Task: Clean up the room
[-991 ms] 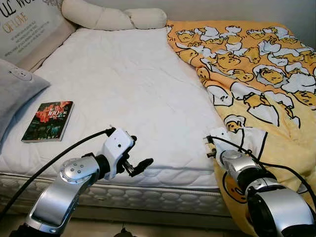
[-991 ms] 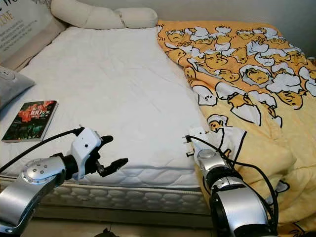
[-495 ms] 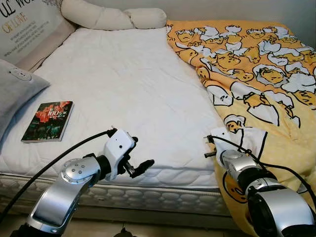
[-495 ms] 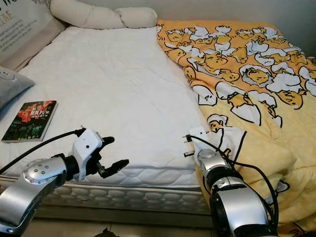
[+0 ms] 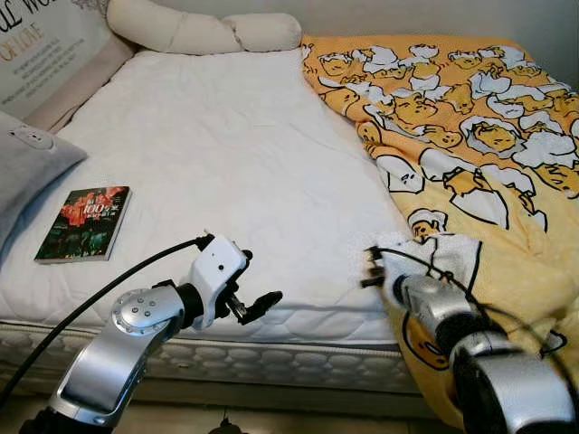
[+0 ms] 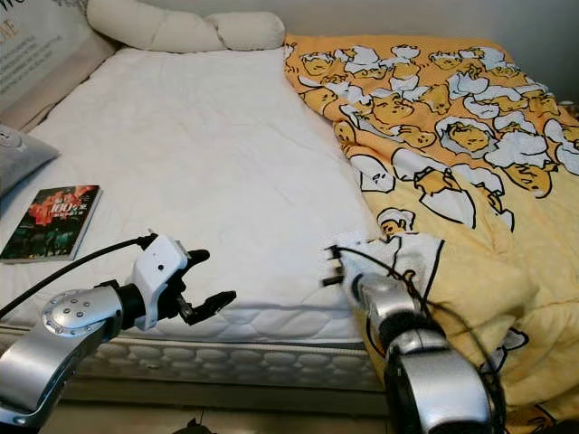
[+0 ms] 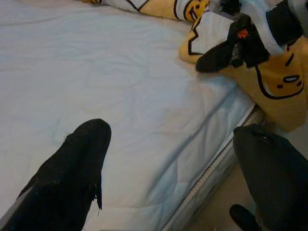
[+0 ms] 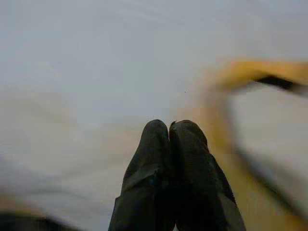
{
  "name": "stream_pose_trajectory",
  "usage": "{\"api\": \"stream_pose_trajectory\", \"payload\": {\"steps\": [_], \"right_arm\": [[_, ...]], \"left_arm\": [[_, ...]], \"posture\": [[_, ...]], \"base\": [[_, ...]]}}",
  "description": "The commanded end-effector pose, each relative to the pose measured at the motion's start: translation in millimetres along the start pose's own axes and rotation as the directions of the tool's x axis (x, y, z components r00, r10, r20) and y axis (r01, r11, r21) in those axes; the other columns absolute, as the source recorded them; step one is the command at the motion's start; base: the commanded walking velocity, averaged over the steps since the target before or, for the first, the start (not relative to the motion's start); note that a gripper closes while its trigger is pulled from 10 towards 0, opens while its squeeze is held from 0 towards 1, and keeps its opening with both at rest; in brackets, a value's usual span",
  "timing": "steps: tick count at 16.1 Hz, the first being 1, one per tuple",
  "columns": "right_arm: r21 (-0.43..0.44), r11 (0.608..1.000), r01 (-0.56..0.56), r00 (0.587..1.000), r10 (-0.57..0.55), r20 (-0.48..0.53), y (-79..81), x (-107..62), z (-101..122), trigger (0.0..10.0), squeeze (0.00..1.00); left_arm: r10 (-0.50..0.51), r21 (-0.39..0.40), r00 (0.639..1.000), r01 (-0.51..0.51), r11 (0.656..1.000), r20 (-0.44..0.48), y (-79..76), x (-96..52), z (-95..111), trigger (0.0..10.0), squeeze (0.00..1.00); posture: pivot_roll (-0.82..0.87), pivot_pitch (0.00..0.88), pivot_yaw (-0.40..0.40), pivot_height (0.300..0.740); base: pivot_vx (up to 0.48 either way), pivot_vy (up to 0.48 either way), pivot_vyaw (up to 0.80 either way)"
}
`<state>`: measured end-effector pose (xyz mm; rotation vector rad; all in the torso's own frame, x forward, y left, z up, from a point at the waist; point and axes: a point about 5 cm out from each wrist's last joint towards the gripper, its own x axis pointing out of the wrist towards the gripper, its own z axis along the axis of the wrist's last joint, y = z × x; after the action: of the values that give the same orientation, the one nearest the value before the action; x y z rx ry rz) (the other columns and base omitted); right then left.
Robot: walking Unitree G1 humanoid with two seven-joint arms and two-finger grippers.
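Left eye view showed the right gripper [image 5: 369,268], fingers pressed together on nothing visible, at the corner of the yellow blanket [image 5: 470,136] bunched along the mattress [image 5: 226,145] edge, probably to tug it flat. Spread wide, the left gripper [image 5: 255,306] waited near the front edge; a book [image 5: 84,222] lay apart.

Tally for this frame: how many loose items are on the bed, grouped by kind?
Book: 1
Grey pillow: 1
Printed cushion with lettering: 1
Cream bolster pillow: 1
Yellow cartoon-print blanket: 1
Total: 5
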<state>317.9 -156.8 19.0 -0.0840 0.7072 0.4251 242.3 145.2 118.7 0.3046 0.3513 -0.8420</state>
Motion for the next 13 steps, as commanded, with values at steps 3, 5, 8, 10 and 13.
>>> {"api": "stream_pose_trajectory", "payload": {"steps": [3,5,8,10,13], "right_arm": [[-0.168,0.837,-0.521,0.844,0.534,0.048,44.4,-25.3,-9.3,0.0,0.00],[-0.208,0.686,-0.697,0.699,0.715,0.011,76.5,-62.9,-19.5,0.0,0.00],[-0.227,0.782,-0.580,0.793,0.606,0.062,77.4,-62.8,-20.0,10.0,0.00],[-0.177,0.853,-0.492,0.854,0.512,0.094,73.1,-59.8,-14.6,10.0,0.00],[-0.200,0.962,-0.189,0.970,0.214,0.116,52.7,-40.3,6.5,10.0,1.00]], "left_arm": [[-0.016,-0.025,1.000,0.015,1.000,-0.014,-11.7,-6.2,-6.8,10.0,0.73],[-0.063,-0.060,0.998,0.062,0.996,-0.029,-30.5,-8.6,-13.0,10.0,0.73],[-0.078,-0.083,0.996,0.075,0.994,-0.031,-41.2,-10.9,-15.6,10.0,0.73],[-0.077,-0.085,0.996,0.074,0.994,-0.032,-42.6,-11.2,-15.1,10.0,0.73],[-0.033,-0.063,0.999,0.032,0.997,-0.028,-36.6,-9.7,-11.3,10.0,0.72]], "posture": [[0.03,0.000,0.025,0.740],[0.02,0.037,0.030,0.740],[0.01,0.049,0.032,0.740],[0.02,0.054,0.031,0.740],[0.05,0.033,0.018,0.740]], "base": [[0.000,0.000,0.00],[0.000,0.000,0.00],[0.000,0.000,0.00],[0.000,0.000,0.00],[0.000,0.000,0.00]]}}
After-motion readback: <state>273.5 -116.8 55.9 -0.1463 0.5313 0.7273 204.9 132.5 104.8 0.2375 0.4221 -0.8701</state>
